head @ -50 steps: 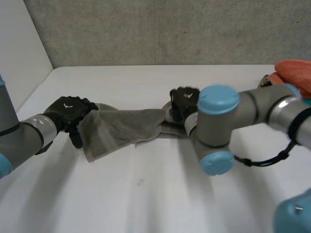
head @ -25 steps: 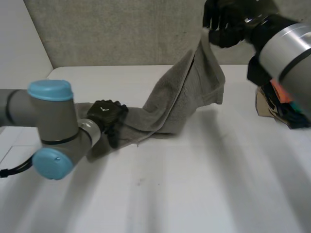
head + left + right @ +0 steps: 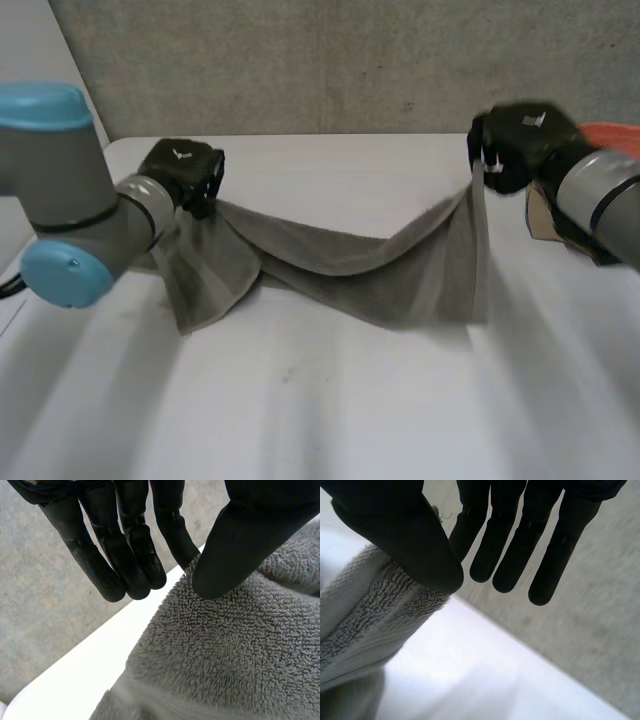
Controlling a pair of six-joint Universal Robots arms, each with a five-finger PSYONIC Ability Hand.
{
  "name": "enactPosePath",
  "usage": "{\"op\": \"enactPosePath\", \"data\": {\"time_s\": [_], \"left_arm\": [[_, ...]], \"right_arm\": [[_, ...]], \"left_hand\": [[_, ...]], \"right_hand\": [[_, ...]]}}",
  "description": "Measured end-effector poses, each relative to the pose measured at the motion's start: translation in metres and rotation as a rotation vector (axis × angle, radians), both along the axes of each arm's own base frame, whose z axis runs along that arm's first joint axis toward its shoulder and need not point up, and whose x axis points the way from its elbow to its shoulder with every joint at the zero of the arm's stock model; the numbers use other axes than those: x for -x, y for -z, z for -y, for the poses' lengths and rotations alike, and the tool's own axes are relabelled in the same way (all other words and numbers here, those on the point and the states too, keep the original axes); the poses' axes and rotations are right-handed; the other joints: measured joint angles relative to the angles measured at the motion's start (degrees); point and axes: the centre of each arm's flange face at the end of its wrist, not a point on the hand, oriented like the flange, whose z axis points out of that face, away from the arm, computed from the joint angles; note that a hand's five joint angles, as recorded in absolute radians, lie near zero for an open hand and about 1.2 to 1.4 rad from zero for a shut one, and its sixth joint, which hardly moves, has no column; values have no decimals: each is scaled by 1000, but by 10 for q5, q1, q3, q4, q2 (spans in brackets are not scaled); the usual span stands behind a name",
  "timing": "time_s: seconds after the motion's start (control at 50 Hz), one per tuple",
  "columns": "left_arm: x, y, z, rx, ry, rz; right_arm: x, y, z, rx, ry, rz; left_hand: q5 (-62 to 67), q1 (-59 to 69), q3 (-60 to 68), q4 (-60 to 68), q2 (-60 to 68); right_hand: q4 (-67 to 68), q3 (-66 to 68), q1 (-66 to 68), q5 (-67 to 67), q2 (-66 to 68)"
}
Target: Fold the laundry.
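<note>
One towel [image 3: 350, 270], lately bunched, now stretched between left hand [image 3: 182, 172] and right hand [image 3: 520, 145], each pinching an end; ready for laying flat.

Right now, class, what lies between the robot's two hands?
The towel, sagging from the left hand to the right hand, in the head view.

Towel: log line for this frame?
left hand: pinches towel end | right hand: pinches opposite end | towel: sags between hands, not yet folded
</note>
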Motion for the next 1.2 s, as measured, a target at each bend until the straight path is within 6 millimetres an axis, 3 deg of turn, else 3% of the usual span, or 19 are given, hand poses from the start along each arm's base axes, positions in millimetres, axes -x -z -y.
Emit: {"op": "enactPosePath", "data": {"time_s": [0.12,0.28,0.3,0.32,0.34,0.4,0.42,0.5,0.64,0.74,0.98,1.06,1.08,1.14,1.2], "left_arm": [[1,4,8,-38,14,18],[14,53,36,-73,-5,103],[16,60,41,-74,-11,115],[17,64,44,-73,-15,121],[19,67,47,-69,-22,128],[21,68,52,-60,-38,137],[21,65,52,-55,-47,138],[18,44,48,-39,-84,138],[-1,6,25,-35,-137,130],[-17,-1,-2,-69,-156,121],[-42,22,-62,-175,-142,88],[-49,31,-73,-211,-122,64],[-50,33,-74,-221,-119,57],[-53,36,-74,-239,-117,41],[-55,40,-71,-256,-123,25]], "right_arm": [[-2,46,-3,-73,-64,-217],[-9,85,-5,-115,-127,-386],[-10,89,-3,-114,-118,-392],[-11,89,-2,-112,-112,-393],[-11,90,0,-107,-94,-391],[-11,88,5,-94,-47,-378],[-10,84,7,-86,-19,-368],[-7,65,9,-56,65,-330],[-2,33,9,-18,148,-260],[-6,33,7,-46,143,-255],[-32,104,17,-160,76,-331],[-35,127,27,-153,96,-320],[-35,132,30,-145,103,-311],[-36,134,35,-117,114,-283],[-39,121,33,-82,111,-241]], "left_hand": [[0,0,0,0,0],[-11,-10,-27,-32,-35],[-102,-116,-117,-125,-133],[-141,-161,-156,-164,-174],[-195,-224,-209,-218,-230],[-462,-511,-478,-492,-489],[-512,-548,-531,-544,-541],[-534,-555,-556,-570,-566],[-534,-555,-556,-570,-566],[-534,-555,-556,-570,-566],[-534,-555,-556,-570,-566],[-534,-555,-556,-570,-566],[-534,-555,-556,-570,-566],[-534,-555,-556,-570,-566],[-534,-555,-556,-570,-566]], "right_hand": [[0,0,0,0,0],[-2,-2,0,-2,-1],[-35,-33,-25,-33,-36],[-74,-73,-54,-63,-70],[-191,-191,-168,-181,-192],[-415,-416,-397,-425,-423],[-505,-503,-488,-513,-513],[-558,-561,-522,-554,-555],[-558,-561,-522,-554,-555],[-557,-560,-522,-554,-554],[-438,-434,-402,-427,-434],[-351,-348,-318,-351,-343],[-229,-224,-192,-222,-216],[-27,-25,7,-25,-11],[-1,-3,8,-12,1]]}}
